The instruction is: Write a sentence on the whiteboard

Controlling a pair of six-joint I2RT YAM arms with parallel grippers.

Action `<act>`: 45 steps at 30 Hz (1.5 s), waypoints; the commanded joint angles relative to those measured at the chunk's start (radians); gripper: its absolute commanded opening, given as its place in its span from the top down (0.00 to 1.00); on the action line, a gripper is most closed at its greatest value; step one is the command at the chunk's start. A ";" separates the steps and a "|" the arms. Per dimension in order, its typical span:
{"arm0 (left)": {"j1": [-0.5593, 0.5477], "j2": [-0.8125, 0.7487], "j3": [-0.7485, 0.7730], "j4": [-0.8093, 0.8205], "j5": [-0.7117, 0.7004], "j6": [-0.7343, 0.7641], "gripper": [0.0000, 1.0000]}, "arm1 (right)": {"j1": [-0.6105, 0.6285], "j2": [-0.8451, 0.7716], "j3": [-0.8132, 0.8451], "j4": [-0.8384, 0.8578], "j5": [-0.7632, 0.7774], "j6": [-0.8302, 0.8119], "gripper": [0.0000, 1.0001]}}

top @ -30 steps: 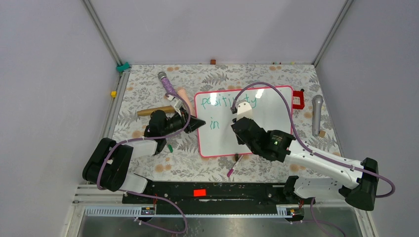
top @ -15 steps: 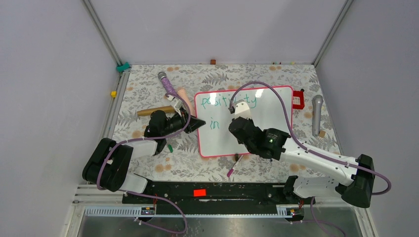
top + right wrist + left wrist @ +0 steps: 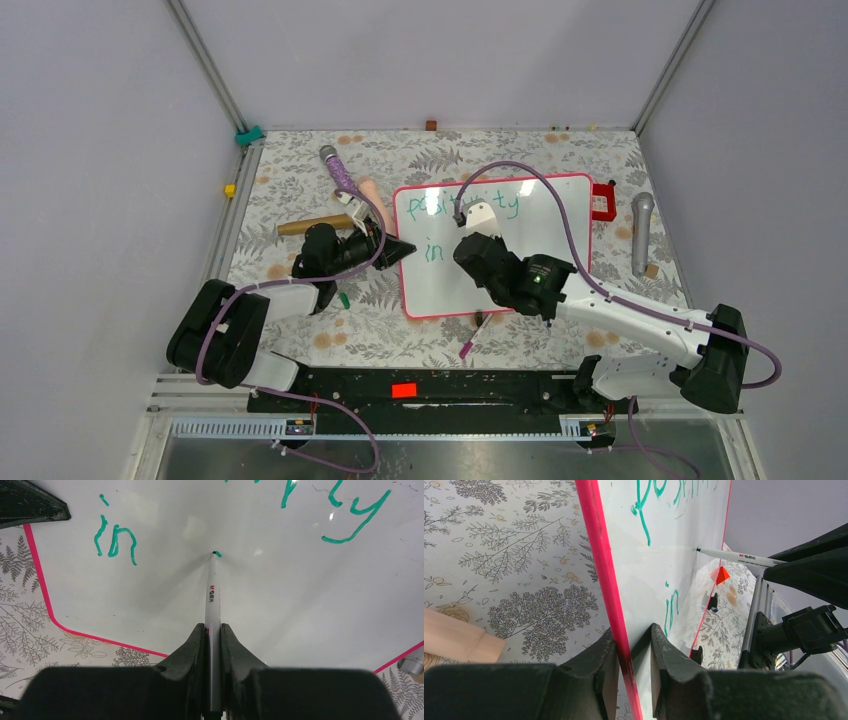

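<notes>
Here the whiteboard (image 3: 540, 225) was tilted above the table (image 3: 300, 190); the left gripper (image 3: 630, 640) pinched its nine o'clock edge, and the right gripper (image 3: 213, 630) clasped a pen (image 3: 212, 590), tip touching the board at three o'clock of "in".

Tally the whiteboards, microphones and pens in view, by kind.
Whiteboard: 1
Microphones: 2, purple and grey
Pens: 2, one held, one loose
Total: 5

Overhead plus close wrist views of whiteboard (image 3: 430, 285)
</notes>
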 commanded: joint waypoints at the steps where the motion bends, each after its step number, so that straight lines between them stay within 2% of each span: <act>1: 0.008 -0.004 -0.014 0.002 -0.191 0.149 1.00 | -0.006 0.002 0.028 0.028 -0.039 -0.023 1.00; 11: 0.007 -0.003 -0.013 0.001 -0.192 0.151 1.00 | -0.007 -0.031 -0.022 -0.001 -0.120 -0.005 1.00; 19: 0.005 -0.002 -0.012 0.001 -0.194 0.152 1.00 | -0.008 -0.038 -0.006 -0.030 -0.001 -0.007 1.00; 33: 0.002 0.000 -0.010 -0.002 -0.197 0.154 1.00 | -0.026 0.004 0.042 -0.014 0.033 -0.033 1.00; 45: 0.002 0.000 -0.010 -0.003 -0.198 0.155 1.00 | -0.028 -0.027 0.000 -0.034 -0.074 0.002 1.00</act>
